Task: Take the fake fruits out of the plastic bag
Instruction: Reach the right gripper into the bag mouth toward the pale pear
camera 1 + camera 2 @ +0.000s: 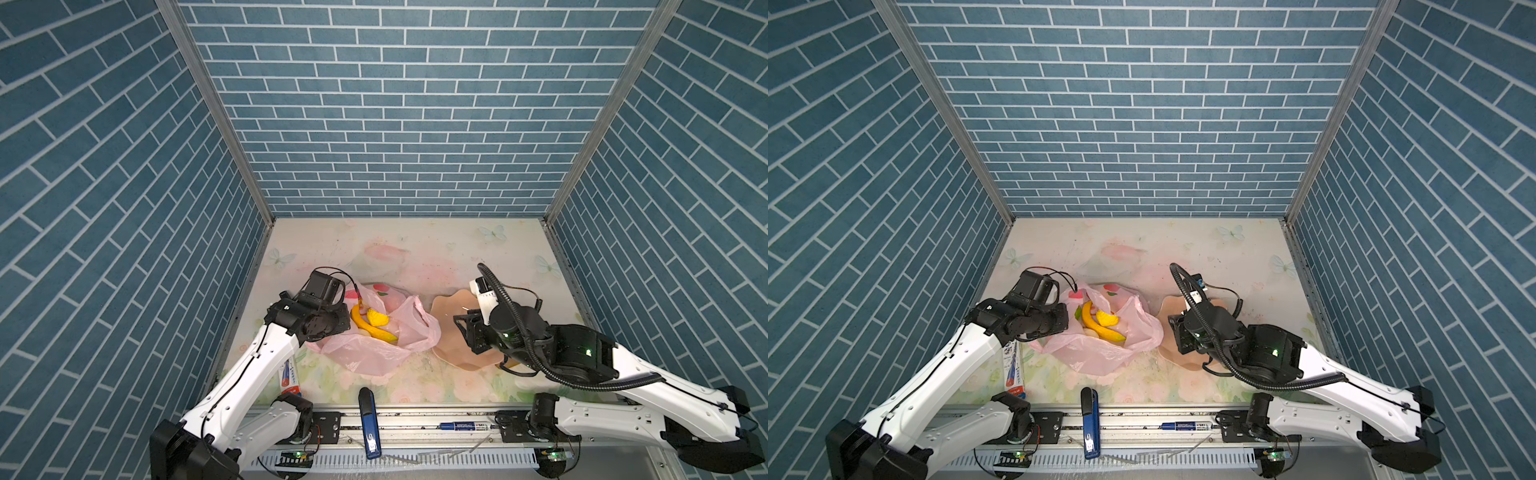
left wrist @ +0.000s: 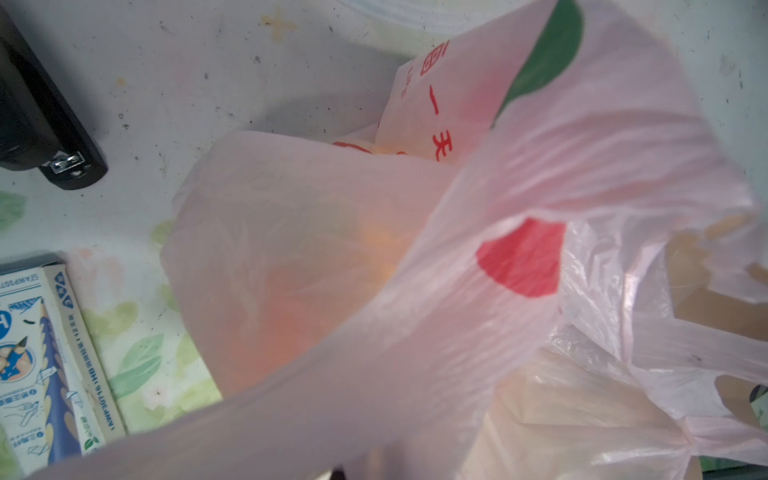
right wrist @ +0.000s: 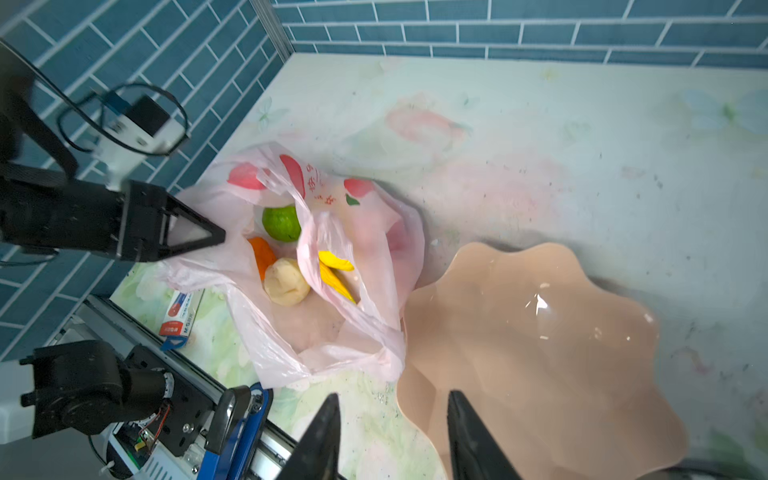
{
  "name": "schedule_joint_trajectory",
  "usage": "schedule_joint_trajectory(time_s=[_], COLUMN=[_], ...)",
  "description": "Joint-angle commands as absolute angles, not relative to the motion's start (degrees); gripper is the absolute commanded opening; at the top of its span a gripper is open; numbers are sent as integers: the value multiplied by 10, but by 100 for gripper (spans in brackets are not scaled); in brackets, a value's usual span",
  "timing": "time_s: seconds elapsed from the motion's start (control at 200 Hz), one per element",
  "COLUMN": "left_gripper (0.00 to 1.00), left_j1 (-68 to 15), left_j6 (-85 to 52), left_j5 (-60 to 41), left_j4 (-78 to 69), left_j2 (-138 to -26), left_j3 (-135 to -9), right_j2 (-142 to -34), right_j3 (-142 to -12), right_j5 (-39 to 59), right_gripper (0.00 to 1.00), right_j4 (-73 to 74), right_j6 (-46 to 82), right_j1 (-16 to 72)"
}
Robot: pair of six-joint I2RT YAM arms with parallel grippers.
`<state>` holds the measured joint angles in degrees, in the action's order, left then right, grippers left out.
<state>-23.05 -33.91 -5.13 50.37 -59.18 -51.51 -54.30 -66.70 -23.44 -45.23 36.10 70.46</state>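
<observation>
plastic bag [image 3: 324, 340] pink, red marks | banana [image 1: 1090, 323] yellow | ball [image 3: 281, 223] green | plate [image 3: 540, 332] peach | wall [image 1: 415, 124] blue brick

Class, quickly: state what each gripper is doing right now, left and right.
Left gripper: shut, pinching the rim of the thin translucent pink plastic bag.
Right gripper: open, holding nothing.

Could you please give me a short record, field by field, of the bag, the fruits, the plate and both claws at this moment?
Bag: thin translucent pink plastic bag, mouth open, lying on the floral table
Fruits seen inside bag: yellow toy banana, knobbly green ball, orange ball, cream ball
Plate: peach scalloped plate, beside the bag; the part shown in the right wrist view is bare
Left claw: shut on the bag's rim
Right claw: open, empty, high above the table
</observation>
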Motion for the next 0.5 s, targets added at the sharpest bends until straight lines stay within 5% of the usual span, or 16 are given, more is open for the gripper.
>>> schedule_joint_trajectory(time_s=[0.0,0.26,0.495], left_gripper=[11,10,8], left_j1=[-229,-229,-229], left_j6=[-323,-312,-340], left_j5=[-59,-98,-84], left_j4=[519,558,572], left_j2=[-597,-598,-570], left_j3=[-519,-503,-478], right_j2=[-639,-888,-997], right_j3=[-769,-969,-998], right_j5=[-226,-61,23], right_gripper=[42,36,27], right_j4=[-486,-491,-465], right_j6=[266,178,194], right_j1=[706,702,699])
